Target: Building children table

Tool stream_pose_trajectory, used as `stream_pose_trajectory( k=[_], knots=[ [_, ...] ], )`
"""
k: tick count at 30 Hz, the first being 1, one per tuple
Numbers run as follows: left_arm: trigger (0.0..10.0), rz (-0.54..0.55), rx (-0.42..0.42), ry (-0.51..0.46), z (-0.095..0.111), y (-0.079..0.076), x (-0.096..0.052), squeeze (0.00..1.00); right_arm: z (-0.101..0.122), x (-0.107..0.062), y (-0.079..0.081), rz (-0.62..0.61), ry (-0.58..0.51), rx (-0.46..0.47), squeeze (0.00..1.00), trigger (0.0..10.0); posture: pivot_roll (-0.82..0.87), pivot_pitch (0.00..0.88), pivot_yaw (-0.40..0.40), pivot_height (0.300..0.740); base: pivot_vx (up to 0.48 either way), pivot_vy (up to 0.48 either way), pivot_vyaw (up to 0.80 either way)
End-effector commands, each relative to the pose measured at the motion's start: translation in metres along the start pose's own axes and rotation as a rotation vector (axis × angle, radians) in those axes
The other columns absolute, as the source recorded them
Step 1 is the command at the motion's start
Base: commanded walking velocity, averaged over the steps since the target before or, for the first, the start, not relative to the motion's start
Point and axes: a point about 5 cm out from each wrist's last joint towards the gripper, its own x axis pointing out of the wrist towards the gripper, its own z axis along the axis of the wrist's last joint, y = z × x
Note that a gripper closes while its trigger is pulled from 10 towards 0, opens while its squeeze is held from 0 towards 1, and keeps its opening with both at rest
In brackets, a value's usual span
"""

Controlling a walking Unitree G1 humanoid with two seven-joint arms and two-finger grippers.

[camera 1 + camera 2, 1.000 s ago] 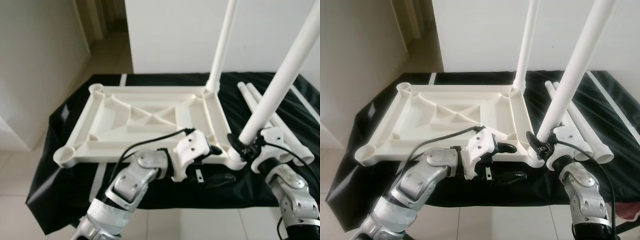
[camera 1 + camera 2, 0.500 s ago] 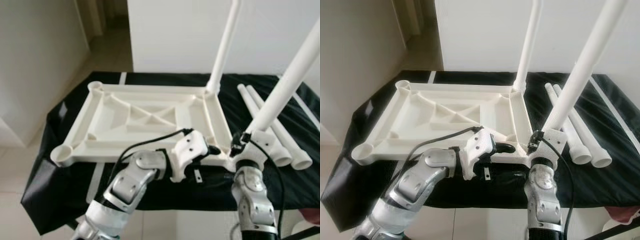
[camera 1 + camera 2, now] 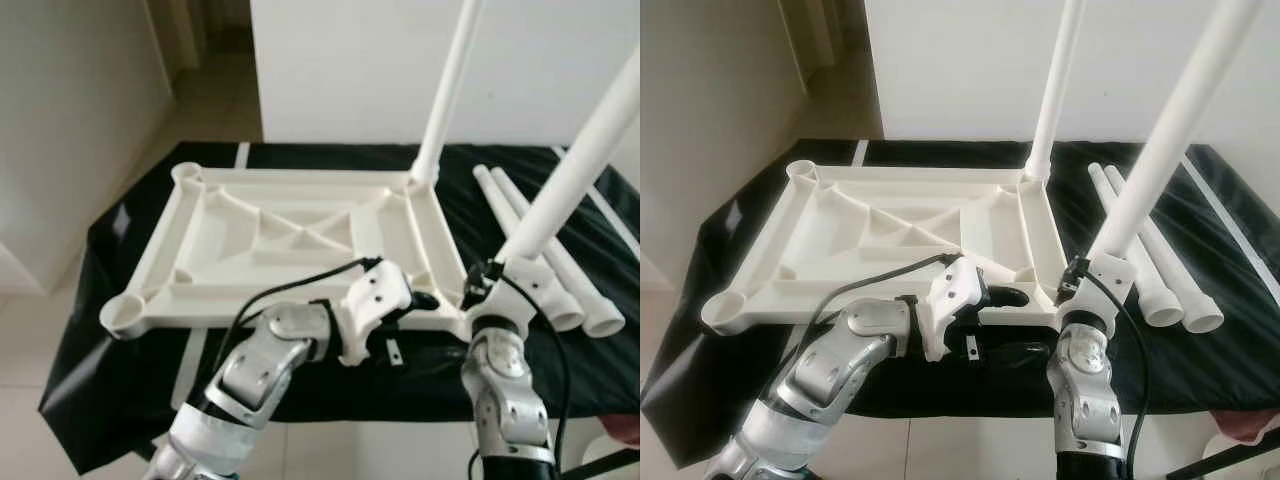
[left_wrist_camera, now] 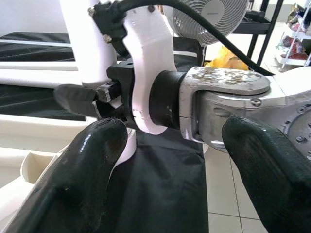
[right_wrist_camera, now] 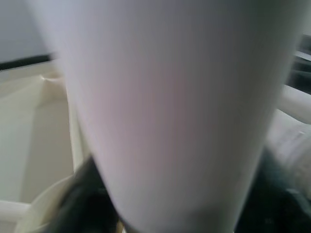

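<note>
My right jaws (image 3: 1080, 287) grip the second white plastic tube leg (image 3: 1170, 130) over its corner socket; left jaws (image 3: 425, 303), open, sit beside. One upright leg (image 3: 1055, 85) is fitted; two loose legs (image 3: 1140, 250) remain beyond.

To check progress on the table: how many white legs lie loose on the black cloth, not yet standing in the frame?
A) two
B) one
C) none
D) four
A: two loose legs lie side by side on the cloth, right of the frame.
</note>
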Motion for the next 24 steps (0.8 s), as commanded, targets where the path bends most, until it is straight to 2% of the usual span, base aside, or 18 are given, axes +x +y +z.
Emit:
stream_pose_trajectory(
  k=[1,7,8,11,12,13,15,20,21,22,24],
  knots=[
    [10.0,0.036,0.0,0.003,0.0,0.002,-0.001,0.0,-0.002,-0.006,0.01,0.037,0.002,0.059,1.0,10.0,-0.03,0.0,-0.004,0.74,0.0,0.0,0.0],
    [10.0,0.044,0.0,0.002,0.0,0.004,-0.002,0.0,0.004,-0.004,0.007,0.125,-0.028,0.053,1.0,10.0,-0.03,0.0,-0.007,0.74,0.0,0.0,0.0],
    [10.0,0.046,-0.001,0.002,0.001,0.004,-0.002,0.0,0.007,-0.002,0.003,0.184,-0.034,0.051,0.0,10.0,-0.03,0.0,-0.006,0.74,0.0,0.0,0.0],
    [10.0,0.047,-0.002,0.003,0.001,0.004,-0.002,0.0,0.01,0.0,-0.001,0.247,-0.038,0.051,0.0,10.0,-0.03,0.0,-0.006,0.74,0.0,0.0,0.0],
    [10.0,0.048,-0.002,0.004,0.001,0.004,-0.002,0.0,0.011,0.001,-0.005,0.314,-0.03,0.029,0.0,10.0,-0.03,0.0,-0.004,0.74,0.0,0.0,0.0],
    [10.0,0.048,-0.002,0.004,0.001,0.004,-0.002,0.0,0.011,0.001,-0.005,0.314,-0.03,0.029,0.0,10.0,-0.03,0.0,-0.004,0.74,0.0,0.0,0.0],
    [10.0,0.045,0.001,0.007,0.001,0.004,-0.002,0.0,0.01,0.004,-0.015,0.399,0.001,-0.006,0.0,10.0,-0.03,0.0,-0.002,0.74,0.0,0.0,0.0],
    [10.0,0.043,0.003,0.011,0.001,0.004,-0.002,0.0,0.009,0.008,-0.024,0.466,0.022,-0.061,0.0,10.0,-0.03,0.0,0.007,0.74,0.0,0.0,0.0],
    [10.0,0.042,0.003,0.013,0.0,0.004,-0.002,0.0,0.007,0.008,-0.028,0.522,0.032,-0.116,0.0,10.0,-0.03,0.0,0.007,0.74,0.0,0.0,0.0],
    [10.0,0.042,0.003,0.013,0.0,0.004,-0.002,0.0,0.007,0.008,-0.028,0.522,0.032,-0.116,0.0,10.0,-0.03,0.0,0.007,0.74,0.0,0.0,0.0],
    [10.0,0.043,0.004,0.015,0.0,0.004,-0.002,0.0,0.004,0.008,-0.036,0.636,0.061,-0.185,0.0,10.0,-0.03,0.0,0.011,0.74,0.0,0.0,0.0]
  ],
)
